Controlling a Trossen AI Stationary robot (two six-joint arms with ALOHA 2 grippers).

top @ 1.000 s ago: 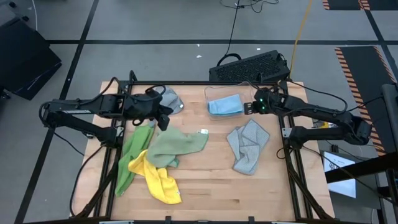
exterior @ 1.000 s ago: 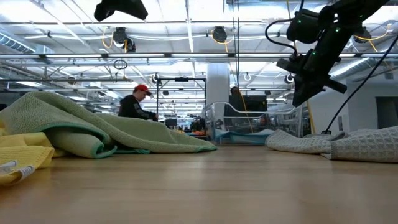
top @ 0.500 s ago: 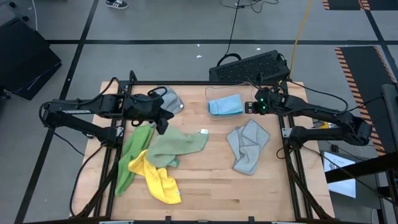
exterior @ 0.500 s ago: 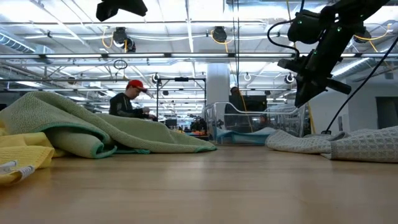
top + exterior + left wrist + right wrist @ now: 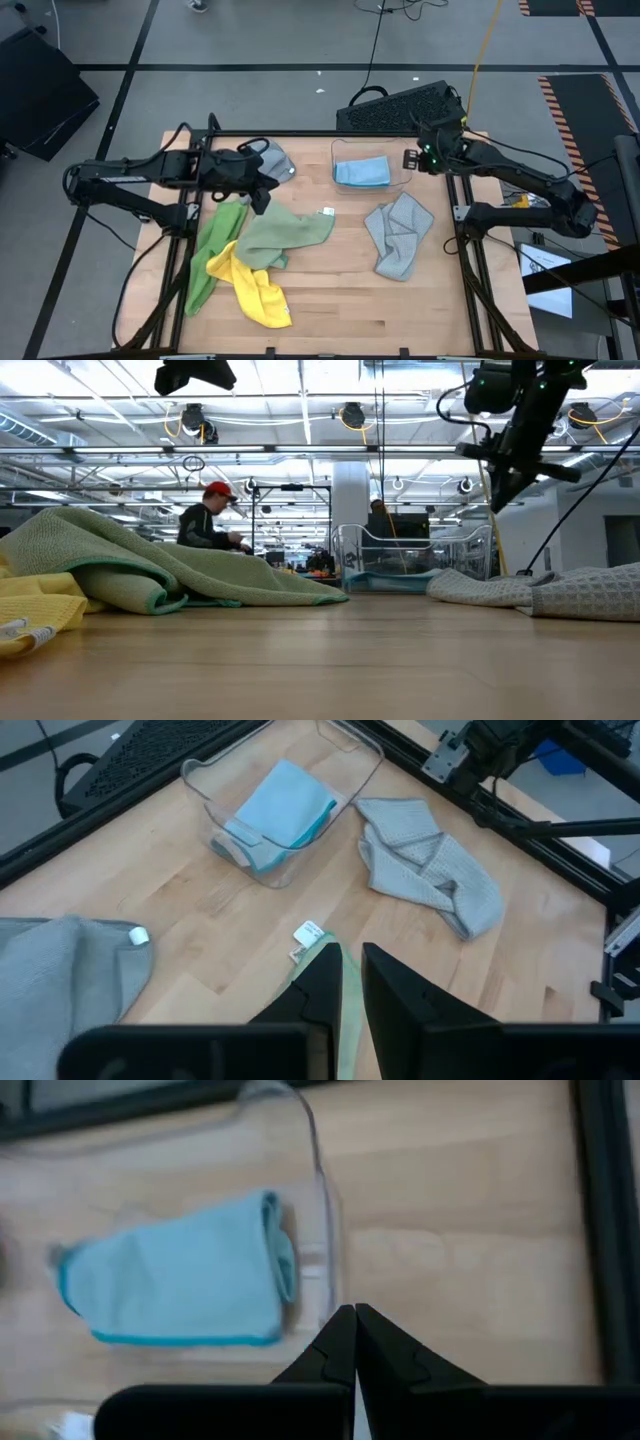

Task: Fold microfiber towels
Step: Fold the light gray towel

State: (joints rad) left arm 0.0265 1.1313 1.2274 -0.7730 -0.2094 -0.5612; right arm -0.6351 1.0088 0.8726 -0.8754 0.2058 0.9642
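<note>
A folded light blue towel point(image 5: 362, 171) lies inside the clear bin point(image 5: 335, 150) at the table's far middle. A crumpled grey towel point(image 5: 400, 234) lies to the right. The sage green towel point(image 5: 278, 236), the bright green towel point(image 5: 212, 252) and the yellow towel point(image 5: 258, 288) overlap in a heap at the left. A second grey towel point(image 5: 277, 160) lies at the far left. My right gripper point(image 5: 353, 1312) hangs shut and empty above the bin's right wall. My left gripper point(image 5: 352, 965) hovers over the sage towel's far edge, its fingers a narrow gap apart, holding nothing.
A black frame rail point(image 5: 330, 134) runs round the table. A dark case with a handle lies beyond the far edge. Bare wood point(image 5: 340, 300) shows at the near middle. In the low view a person in a red cap point(image 5: 205, 525) sits far behind the table.
My right gripper has risen from beside the bin, drawn back toward the table's far right and rolled about its own line, staying shut and empty. The light blue towel lies still in the bin.
</note>
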